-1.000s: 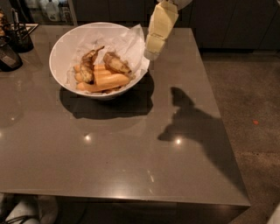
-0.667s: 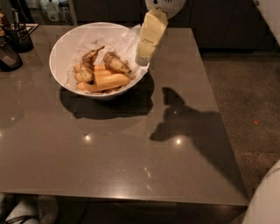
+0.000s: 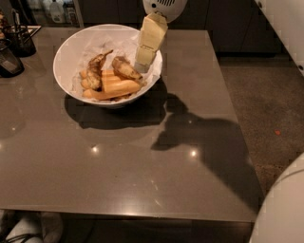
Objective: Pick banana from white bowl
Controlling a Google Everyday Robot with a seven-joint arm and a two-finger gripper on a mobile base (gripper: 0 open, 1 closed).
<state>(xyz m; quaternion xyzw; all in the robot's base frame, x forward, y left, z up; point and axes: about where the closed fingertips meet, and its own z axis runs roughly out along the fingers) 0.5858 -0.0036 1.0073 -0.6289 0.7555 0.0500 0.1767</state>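
The white bowl (image 3: 95, 26), lined with crumpled white paper, stands at the far left-centre of the grey table (image 3: 123, 161). In it lies the short, stubby, brown-mottled banana (image 3: 126, 68), towards the right side. A brown-mottled banana with a long thin stem (image 3: 97, 66) lies to its left, and smooth yellow-orange bananas (image 3: 114, 88) lie in front. My gripper (image 3: 142, 65), with cream fingers, hangs tilted over the bowl's right rim. Its tip is just right of and slightly above the stubby banana, and I see nothing in it.
A black holder (image 3: 20, 39) and a dark object (image 3: 8, 62) stand at the table's far left edge. Bottles (image 3: 56, 10) stand behind. The floor (image 3: 266, 104) lies to the right of the table. My own white body (image 3: 282, 209) fills the lower right corner.
My gripper has moved left and down, from beside the bowl's right rim to over its inside edge. Its shadow on the table has shifted left with it.
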